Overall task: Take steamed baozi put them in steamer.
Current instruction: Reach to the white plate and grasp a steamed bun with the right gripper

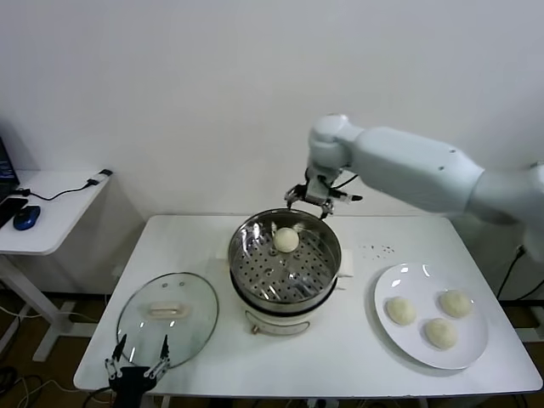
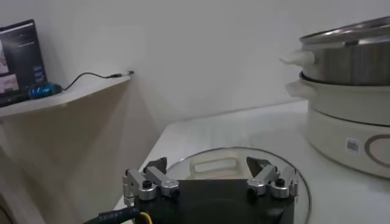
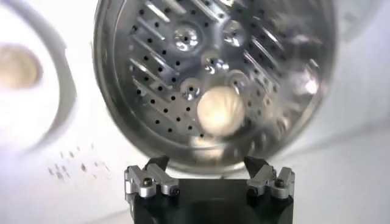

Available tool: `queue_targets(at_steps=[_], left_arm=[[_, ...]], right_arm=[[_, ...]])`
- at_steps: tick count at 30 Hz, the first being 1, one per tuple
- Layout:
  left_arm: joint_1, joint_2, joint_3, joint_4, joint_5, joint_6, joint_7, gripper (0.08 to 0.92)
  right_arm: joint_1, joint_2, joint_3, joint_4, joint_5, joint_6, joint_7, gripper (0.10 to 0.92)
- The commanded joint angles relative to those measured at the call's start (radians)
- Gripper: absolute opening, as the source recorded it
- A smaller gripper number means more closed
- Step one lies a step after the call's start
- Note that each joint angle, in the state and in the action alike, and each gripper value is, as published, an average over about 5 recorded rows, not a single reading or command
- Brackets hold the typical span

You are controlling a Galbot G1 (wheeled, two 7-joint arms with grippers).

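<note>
Hovering open, right tool (image 1: 309,201) above perforated steel steamer (image 1: 316,274) holding smooth baozi (image 1: 286,240).

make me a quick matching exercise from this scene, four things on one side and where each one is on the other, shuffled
Things:
1. glass lid
2. baozi in steamer
3. plate
4. right gripper

Places:
A. above the far rim of the steamer, open
B. on the table's right side, holding three baozi
C. flat on the table's left side, near the left gripper
D. on the perforated tray

Pairs: 1-C, 2-D, 3-B, 4-A
</note>
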Motion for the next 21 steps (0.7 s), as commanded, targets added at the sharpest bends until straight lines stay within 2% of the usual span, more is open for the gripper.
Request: queue_targets(at_steps=[1,10,17,21], left_arm=[[0.001,0.001,0.002,-0.002,0.001,-0.001,0.000,0.823],[0.004,0.000,0.009,-0.007,0.003,-0.003,0.000,0.823],[0.011,0.002,0.005,-0.009,0.003,-0.004,-0.001,0.823],[0.015,0.000,0.004,-0.007,0.005,-0.006,-0.001,0.823]], right_arm=[[0.158,-0.361,-0.231,0.143,0.445,-0.496,0.071,0.823],[-0.165,-0.568,-0.094,0.248,0.334,-0.574,0.034,0.823],[-0.471,-0.569,0.118,0.174,0.145,-0.527,0.008,0.823],[-0.590,-0.535,0.225,0.116,0.108,-0.517,0.014,0.823]])
